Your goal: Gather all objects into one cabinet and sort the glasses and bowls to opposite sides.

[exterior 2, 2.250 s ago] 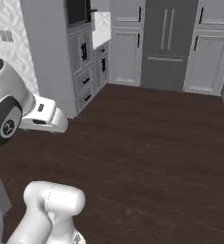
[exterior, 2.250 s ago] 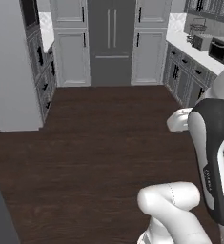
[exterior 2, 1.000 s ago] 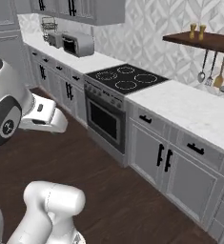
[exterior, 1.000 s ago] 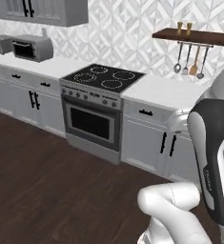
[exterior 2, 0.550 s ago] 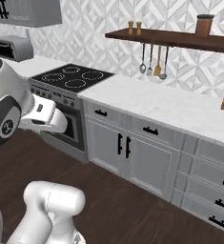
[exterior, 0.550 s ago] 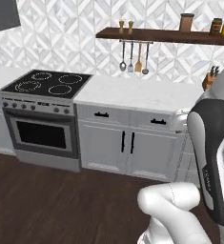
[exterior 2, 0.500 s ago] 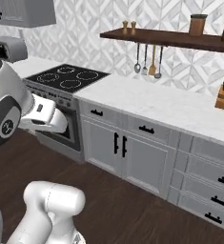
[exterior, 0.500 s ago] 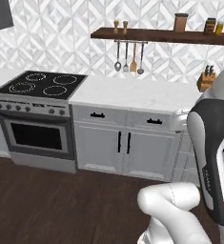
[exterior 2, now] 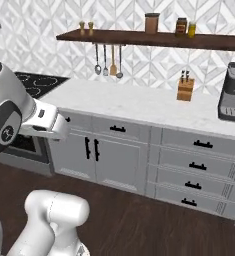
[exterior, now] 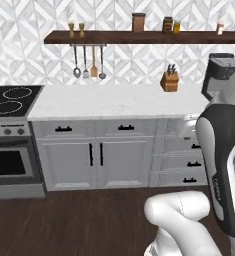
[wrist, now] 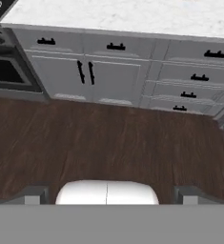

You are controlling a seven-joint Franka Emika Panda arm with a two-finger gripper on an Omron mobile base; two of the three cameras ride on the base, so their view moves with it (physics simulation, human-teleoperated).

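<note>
Cups and bowls lie somewhere off from the knife block [exterior: 169, 80], place unknowable. Your gripper [wrist: 106, 195], fingers spread and empty, faces floor short of the grey base cabinets [wrist: 87, 76] left of that block.

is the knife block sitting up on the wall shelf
No, the knife block stands on the white counter against the wall, below the dark wooden shelf, which holds jars and shakers.
</note>
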